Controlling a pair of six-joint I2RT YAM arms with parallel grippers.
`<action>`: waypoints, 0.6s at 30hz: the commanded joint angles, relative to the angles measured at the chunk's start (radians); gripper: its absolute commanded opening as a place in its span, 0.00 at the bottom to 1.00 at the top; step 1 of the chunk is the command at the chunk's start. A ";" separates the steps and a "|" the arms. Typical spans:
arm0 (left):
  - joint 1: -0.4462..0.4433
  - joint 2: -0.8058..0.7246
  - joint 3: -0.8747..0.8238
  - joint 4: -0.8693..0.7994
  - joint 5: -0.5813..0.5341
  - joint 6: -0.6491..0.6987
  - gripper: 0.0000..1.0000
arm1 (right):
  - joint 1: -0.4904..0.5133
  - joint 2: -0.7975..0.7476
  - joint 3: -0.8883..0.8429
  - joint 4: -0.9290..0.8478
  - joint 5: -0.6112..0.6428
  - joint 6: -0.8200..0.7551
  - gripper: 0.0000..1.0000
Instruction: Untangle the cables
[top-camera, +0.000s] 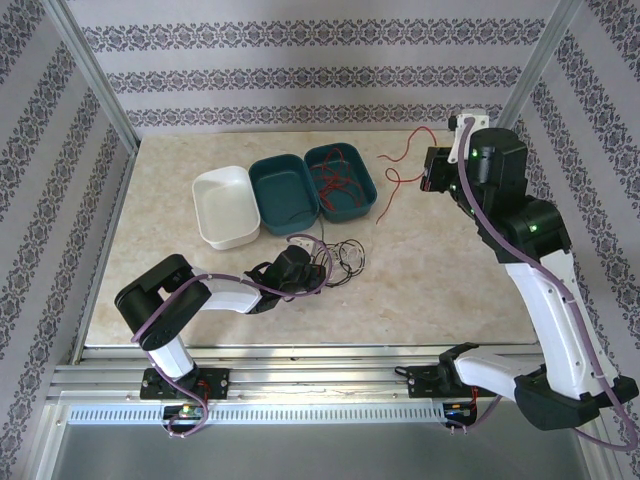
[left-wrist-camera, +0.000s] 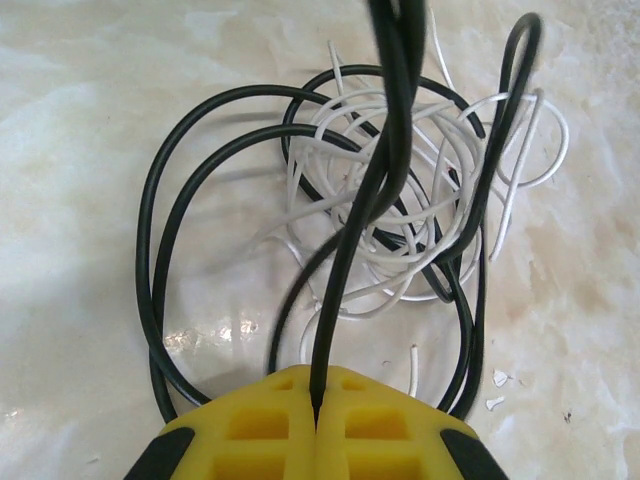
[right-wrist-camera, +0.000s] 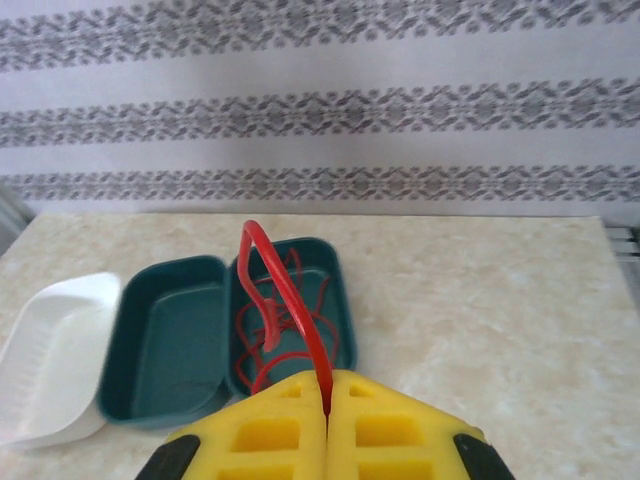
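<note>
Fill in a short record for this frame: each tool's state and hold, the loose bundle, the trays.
left tool: shut on black cable
right tool: shut on red cable
bundle: black and white cables tangled, lying on table
right teal tray: holds red cables
middle teal tray: empty
white tray: empty

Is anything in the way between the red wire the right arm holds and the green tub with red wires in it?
Nothing visible is. The right end effector is shut on the red cable, and between it and the teal tray holding red cables lies only bare table.
</note>
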 joint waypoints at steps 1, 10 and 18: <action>-0.012 0.004 -0.004 -0.025 0.016 -0.014 0.00 | -0.027 0.010 0.030 -0.022 0.083 -0.037 0.00; -0.012 -0.048 -0.035 0.037 0.066 0.052 0.00 | -0.050 0.041 0.031 0.008 -0.022 -0.011 0.00; -0.015 -0.148 -0.096 0.055 0.221 0.129 0.00 | -0.045 0.094 0.043 0.077 -0.149 0.026 0.00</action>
